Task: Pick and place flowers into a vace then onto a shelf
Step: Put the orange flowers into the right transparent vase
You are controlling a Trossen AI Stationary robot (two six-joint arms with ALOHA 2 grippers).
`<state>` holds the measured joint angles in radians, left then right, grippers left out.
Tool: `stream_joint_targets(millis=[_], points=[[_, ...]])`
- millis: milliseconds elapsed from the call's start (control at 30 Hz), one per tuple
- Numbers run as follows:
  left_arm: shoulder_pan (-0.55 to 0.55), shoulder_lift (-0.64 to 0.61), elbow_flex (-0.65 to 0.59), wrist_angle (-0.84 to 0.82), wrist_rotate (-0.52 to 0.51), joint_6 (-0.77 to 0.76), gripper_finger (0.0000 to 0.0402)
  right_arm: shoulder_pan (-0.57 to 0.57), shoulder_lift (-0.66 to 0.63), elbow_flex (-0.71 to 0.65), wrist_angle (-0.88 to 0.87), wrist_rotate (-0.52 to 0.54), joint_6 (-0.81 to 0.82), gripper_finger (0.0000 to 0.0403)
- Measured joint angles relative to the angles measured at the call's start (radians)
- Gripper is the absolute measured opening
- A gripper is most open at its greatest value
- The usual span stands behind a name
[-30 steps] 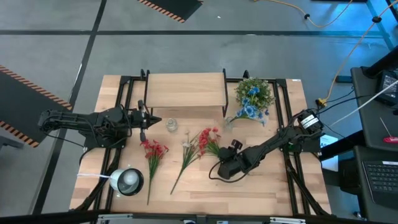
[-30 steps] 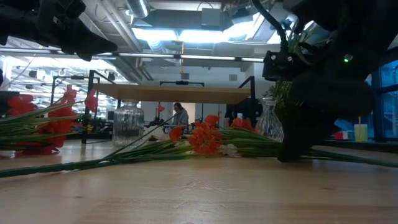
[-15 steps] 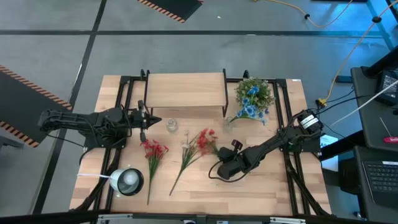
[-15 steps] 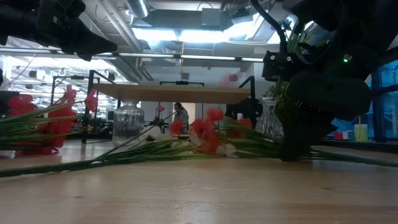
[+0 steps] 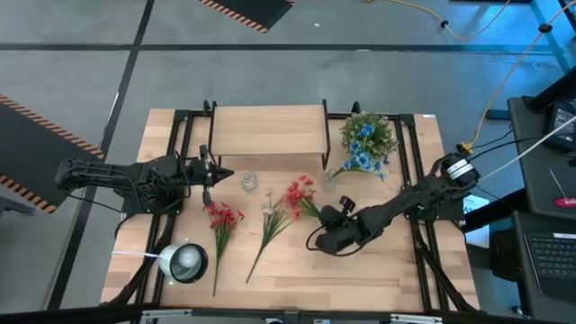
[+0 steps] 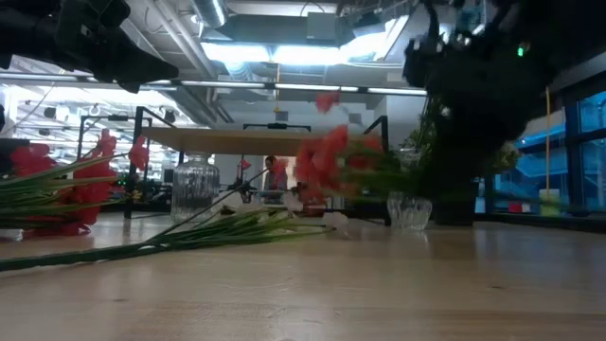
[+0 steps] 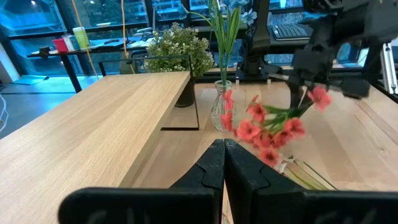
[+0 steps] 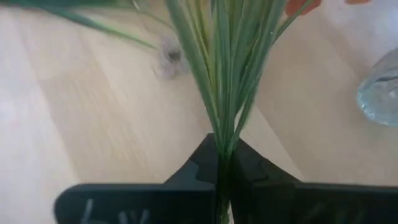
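text: none legible | labels: none | brands: none | numbers: none | signs: none

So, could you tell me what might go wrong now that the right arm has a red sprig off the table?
1. The right gripper pinches the red sprig partway along its stems, so the long bloom end could sag or swing and miss a narrow vase mouth.
2. The small glass vase holding the blue flower stands close by; the swinging sprig might tip it.
3. The cream sprig lies alongside and could get dragged.
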<state>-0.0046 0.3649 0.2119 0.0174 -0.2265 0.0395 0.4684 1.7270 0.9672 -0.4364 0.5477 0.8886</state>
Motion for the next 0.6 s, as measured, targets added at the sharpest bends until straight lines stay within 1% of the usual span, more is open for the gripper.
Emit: stream_joint_targets(millis=[100,167,433,600], points=[[0.000,0.000,0.000,0.000,0.000,0.000,0.0004,0.012,-0.047,0.000,-0.007,0.008,-0.003,0.0010],[0.000,0.000,0.000,0.000,0.000,0.000,0.0004,0.028,-0.077,0.000,-0.008,0.043,-0.006,0.0008],[0.000,0.000,0.000,0.000,0.000,0.000,0.0004,0.118,-0.210,0.001,0.015,0.269,-0.074,0.0008],[0.000,0.000,0.000,0.000,0.000,0.000,0.0004,0.155,-0.256,0.002,0.105,0.375,-0.210,0.0008]])
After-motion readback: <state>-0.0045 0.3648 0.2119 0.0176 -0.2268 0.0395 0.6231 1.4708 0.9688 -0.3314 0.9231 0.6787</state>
